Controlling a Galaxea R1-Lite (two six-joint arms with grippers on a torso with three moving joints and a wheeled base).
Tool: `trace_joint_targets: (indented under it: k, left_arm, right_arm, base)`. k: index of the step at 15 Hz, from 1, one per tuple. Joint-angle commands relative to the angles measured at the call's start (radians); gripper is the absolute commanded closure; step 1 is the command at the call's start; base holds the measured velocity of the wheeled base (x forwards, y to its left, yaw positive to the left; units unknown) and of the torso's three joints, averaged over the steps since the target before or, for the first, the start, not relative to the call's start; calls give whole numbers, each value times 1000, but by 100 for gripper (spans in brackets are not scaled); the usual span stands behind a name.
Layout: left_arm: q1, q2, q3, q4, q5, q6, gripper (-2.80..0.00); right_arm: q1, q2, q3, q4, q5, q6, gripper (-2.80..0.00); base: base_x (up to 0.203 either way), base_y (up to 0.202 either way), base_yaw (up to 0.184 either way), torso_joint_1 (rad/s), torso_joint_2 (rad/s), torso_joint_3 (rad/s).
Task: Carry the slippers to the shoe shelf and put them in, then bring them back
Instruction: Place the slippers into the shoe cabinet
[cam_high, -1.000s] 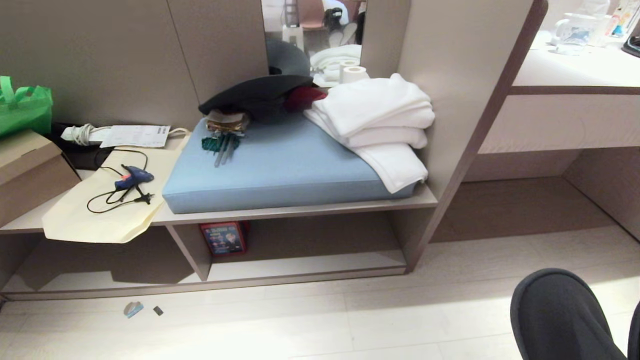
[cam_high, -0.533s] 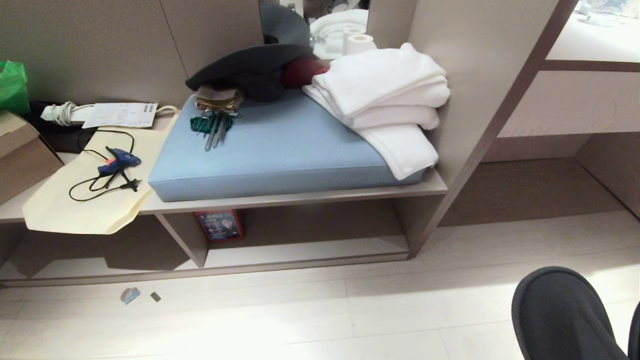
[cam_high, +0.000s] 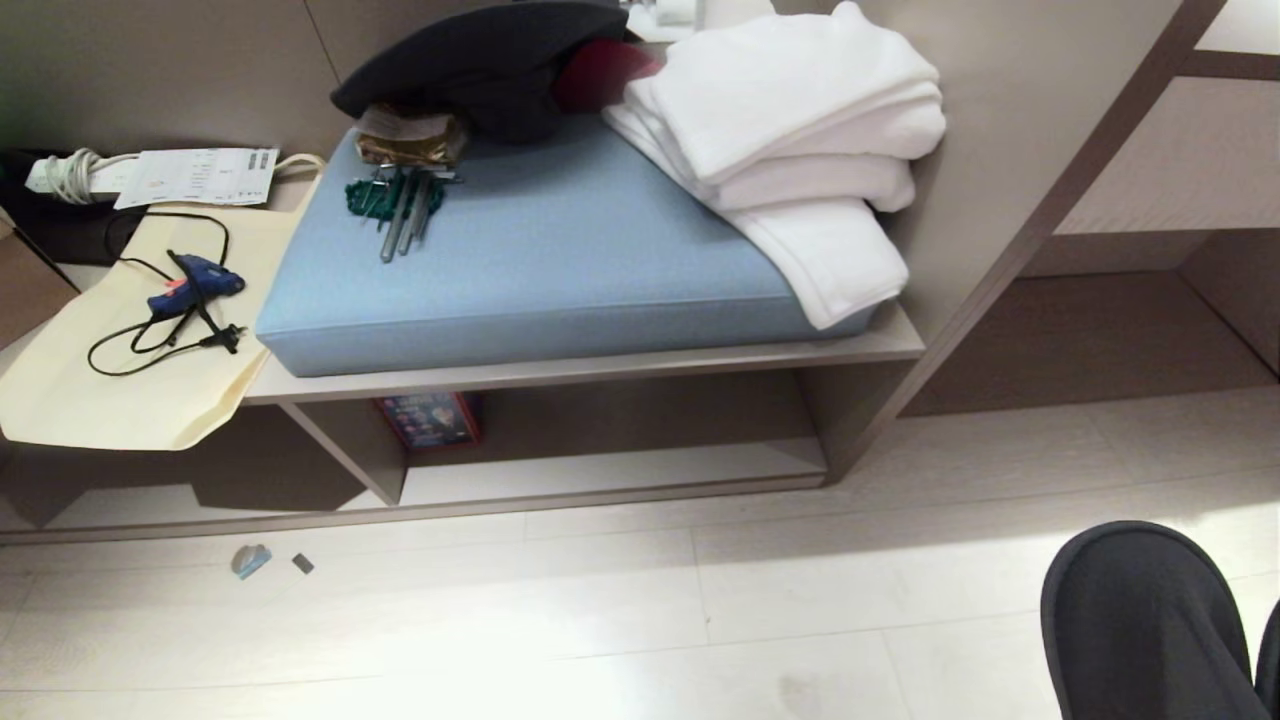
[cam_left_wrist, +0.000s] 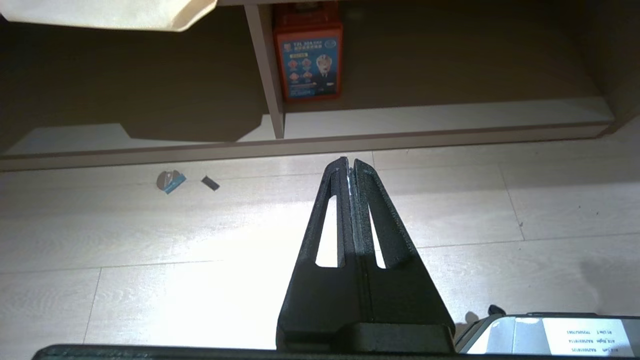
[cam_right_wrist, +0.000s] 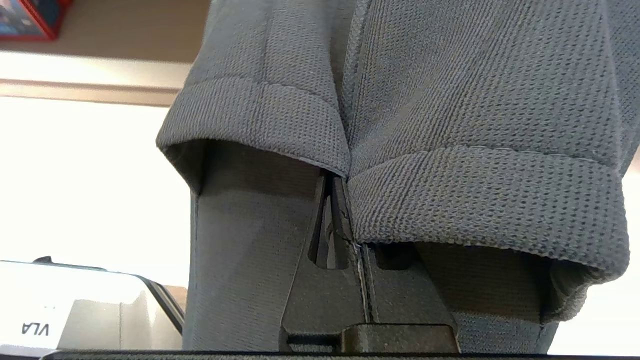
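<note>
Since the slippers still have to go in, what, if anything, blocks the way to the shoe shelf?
Nothing visible does. The slippers hang in the right claw above bare floor, and the shoe shelf opening is free; only a red box stands at the back near the divider. Two small scraps lie off to the left.

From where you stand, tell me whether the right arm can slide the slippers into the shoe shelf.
Probably not yet. The right gripper, shut on the slippers, hangs short of the shoe shelf with bare floor between; that compartment's front is open.
</note>
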Motion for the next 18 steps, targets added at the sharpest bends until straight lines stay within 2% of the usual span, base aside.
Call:
trace_joint_targets:
  k: [1,14,18]
  left_arm:
    - [0,1,8,0,0,-1,0]
    - [0,1,8,0,0,1,0]
    - [0,1,8,0,0,1,0]
  right_arm:
    - [0,2,0,1,0,-1,0]
    - [0,2,-1,1,0,-8,0]
    - [0,2,-2,1,3,-33,0]
  base:
    - [0,0,0,-6,2,-198]
    - [0,0,0,2,4,-197]
    - [0,0,0,4,4,-206]
